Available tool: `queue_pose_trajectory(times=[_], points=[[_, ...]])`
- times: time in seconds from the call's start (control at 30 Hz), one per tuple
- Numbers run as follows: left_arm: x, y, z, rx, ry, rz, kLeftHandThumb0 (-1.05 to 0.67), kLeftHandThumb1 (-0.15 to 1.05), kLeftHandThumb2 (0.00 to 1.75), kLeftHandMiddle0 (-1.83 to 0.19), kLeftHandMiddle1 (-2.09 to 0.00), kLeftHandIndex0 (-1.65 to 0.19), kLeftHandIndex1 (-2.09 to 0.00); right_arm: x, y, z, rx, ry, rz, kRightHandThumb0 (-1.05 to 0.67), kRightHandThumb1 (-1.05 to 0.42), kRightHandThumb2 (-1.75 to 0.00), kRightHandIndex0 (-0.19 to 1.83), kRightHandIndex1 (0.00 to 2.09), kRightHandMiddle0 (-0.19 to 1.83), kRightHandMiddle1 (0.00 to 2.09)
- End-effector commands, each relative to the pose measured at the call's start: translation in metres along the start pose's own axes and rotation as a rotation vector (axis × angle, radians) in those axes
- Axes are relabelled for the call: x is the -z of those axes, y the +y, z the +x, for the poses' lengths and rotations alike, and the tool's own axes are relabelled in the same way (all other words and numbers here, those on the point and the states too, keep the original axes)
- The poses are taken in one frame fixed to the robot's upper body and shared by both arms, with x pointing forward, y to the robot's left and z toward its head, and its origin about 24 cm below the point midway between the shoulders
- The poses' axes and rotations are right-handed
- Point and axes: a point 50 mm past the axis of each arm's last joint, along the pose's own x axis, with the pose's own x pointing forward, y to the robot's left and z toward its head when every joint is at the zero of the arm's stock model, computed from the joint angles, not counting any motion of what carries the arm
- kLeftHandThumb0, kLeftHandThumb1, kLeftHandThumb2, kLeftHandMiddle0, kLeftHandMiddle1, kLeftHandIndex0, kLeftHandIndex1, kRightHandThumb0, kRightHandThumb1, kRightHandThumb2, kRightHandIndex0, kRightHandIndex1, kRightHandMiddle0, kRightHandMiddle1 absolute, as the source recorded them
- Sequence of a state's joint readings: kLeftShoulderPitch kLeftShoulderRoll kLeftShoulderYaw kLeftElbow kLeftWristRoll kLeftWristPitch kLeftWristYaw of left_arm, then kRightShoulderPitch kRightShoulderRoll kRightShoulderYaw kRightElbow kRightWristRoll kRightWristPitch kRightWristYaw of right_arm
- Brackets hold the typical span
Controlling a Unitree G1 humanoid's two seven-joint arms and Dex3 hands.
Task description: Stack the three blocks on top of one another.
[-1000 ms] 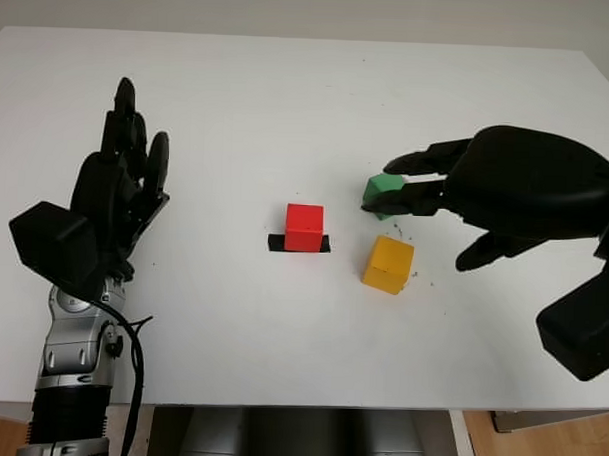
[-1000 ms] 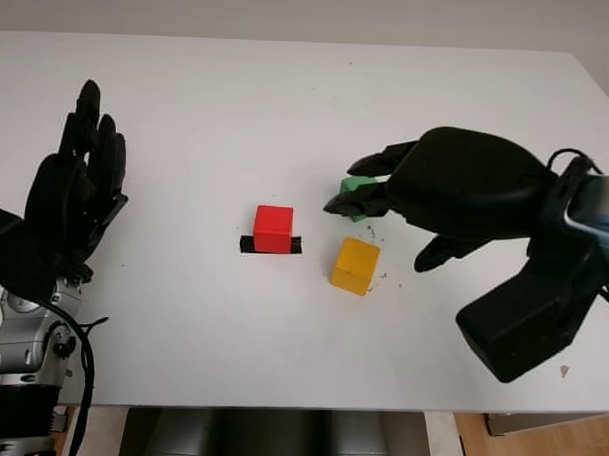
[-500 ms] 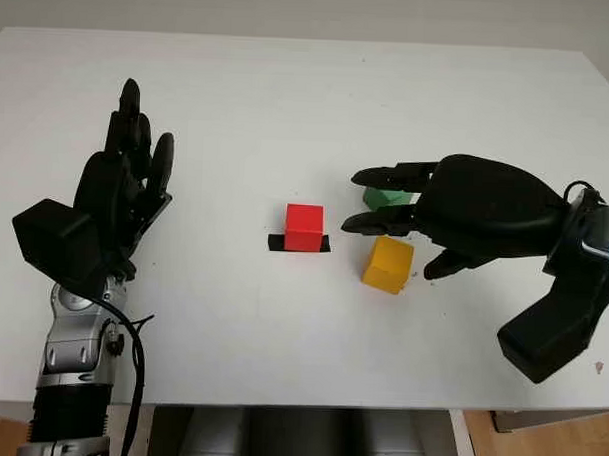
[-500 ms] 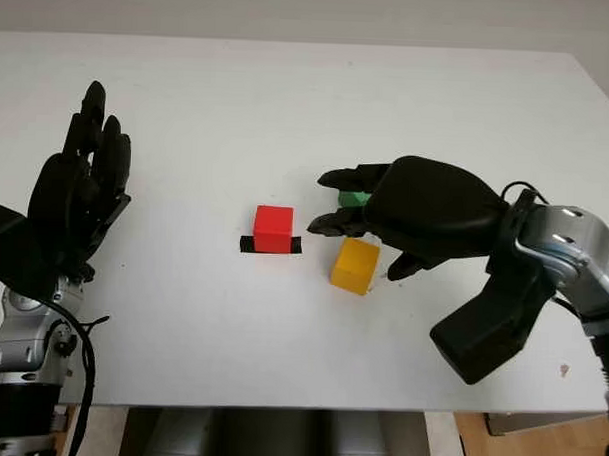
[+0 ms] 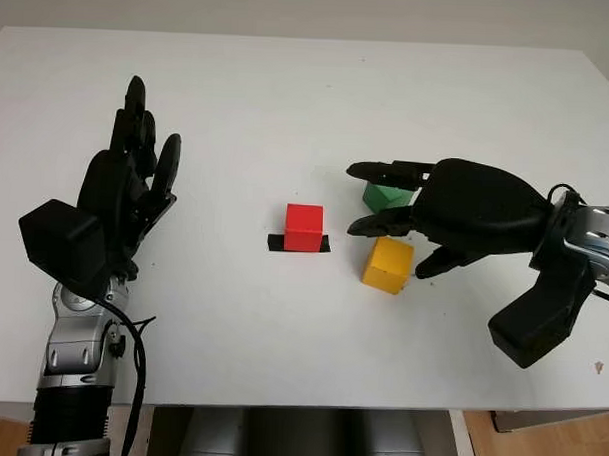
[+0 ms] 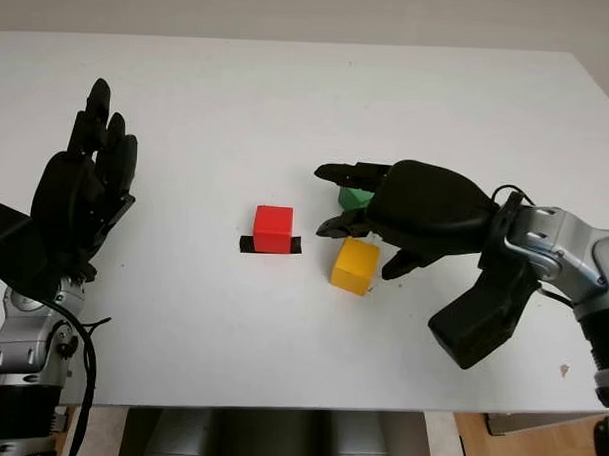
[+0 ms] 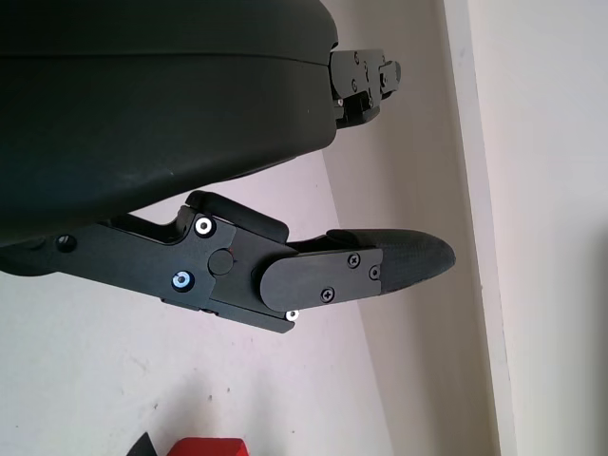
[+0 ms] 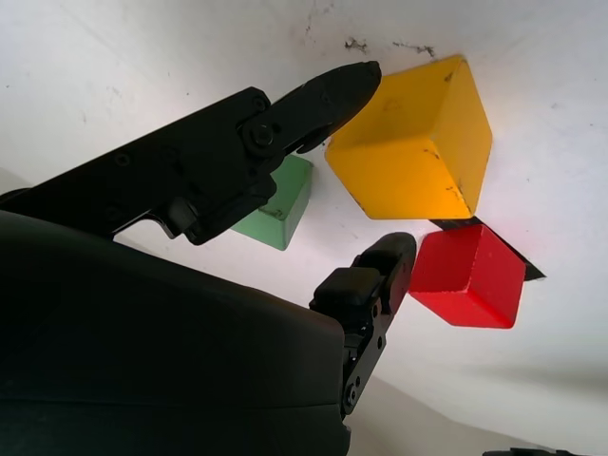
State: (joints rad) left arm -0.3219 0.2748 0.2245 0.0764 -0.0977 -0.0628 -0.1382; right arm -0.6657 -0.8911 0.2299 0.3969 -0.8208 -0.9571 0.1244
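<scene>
On the white table [image 5: 289, 107] the 3 blocks lie apart from each other, none stacked. The red block [image 5: 305, 227] sits in the middle on a strip of black tape [image 5: 275, 243]. The yellow block [image 5: 388, 264] is to the right of it and a little nearer to the robot, and the green block [image 5: 387, 198] is just behind the yellow one.

The right hand [image 5: 455, 208] is above the green and yellow blocks. 1 second ago its fingers were open above the green block, which rested on the table. Now the fingers are still open, the hand holds nothing, and the green block rests on the table, almost at the same place as before. The hand has also moved toward the centre: 2 fingers now reach past the green block on both sides, in the direction of the red block. In the right wrist view 1 finger [image 8: 313, 100] lies over the gap between green block and yellow block, without closing on either.

I judge that the first grasp of the green block was given up or failed, so the task has made no progress; a new grasp must be made before any stacking.

The left hand [image 5: 120, 197] is raised over the left part of the table, open and idle, well apart from the blocks, nearly where it was 1 second ago.
</scene>
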Motion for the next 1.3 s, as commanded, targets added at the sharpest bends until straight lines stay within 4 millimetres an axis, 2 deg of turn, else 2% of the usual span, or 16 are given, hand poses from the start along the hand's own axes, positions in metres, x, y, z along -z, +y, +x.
queue_pose_trajectory(times=[0.0, 1.0, 1.03, 1.17, 1.27], points=[[-0.002, -0.001, -0.002, 0.007, 0.002, 0.022, -0.65, 1.05, 0.48, 0.14, -0.06, 0.12, -0.06, 0.002, -0.001, -0.003, 0.01, -0.001, 0.008, -0.55, -0.81, -0.06, 0.16, 0.04, 0.71, 0.14], [0.002, -0.004, -0.002, 0.025, 0.038, 0.066, -0.7, 1.05, 0.5, 0.15, -0.05, 0.12, -0.05, -0.002, 0.012, 0.0, 0.015, -0.032, 0.116, -0.5, -0.85, -0.05, 0.19, 0.06, 0.76, 0.32], [0.002, -0.004, -0.003, 0.024, 0.039, 0.066, -0.69, 1.05, 0.5, 0.15, -0.05, 0.12, -0.05, -0.002, 0.012, 0.0, 0.016, -0.032, 0.119, -0.5, -0.85, -0.05, 0.19, 0.06, 0.74, 0.36], [0.003, -0.005, -0.003, 0.023, 0.041, 0.073, -0.67, 1.05, 0.5, 0.15, -0.05, 0.13, -0.05, -0.002, 0.012, 0.0, 0.044, -0.035, 0.113, -0.45, -0.89, -0.06, 0.25, 0.07, 0.59, 0.96], [0.004, -0.004, -0.003, 0.022, 0.049, 0.077, -0.68, 1.05, 0.51, 0.15, -0.05, 0.13, -0.05, -0.002, 0.013, 0.001, 0.064, -0.035, 0.115, -0.44, -0.9, -0.05, 0.29, 0.08, 0.59, 1.14]])
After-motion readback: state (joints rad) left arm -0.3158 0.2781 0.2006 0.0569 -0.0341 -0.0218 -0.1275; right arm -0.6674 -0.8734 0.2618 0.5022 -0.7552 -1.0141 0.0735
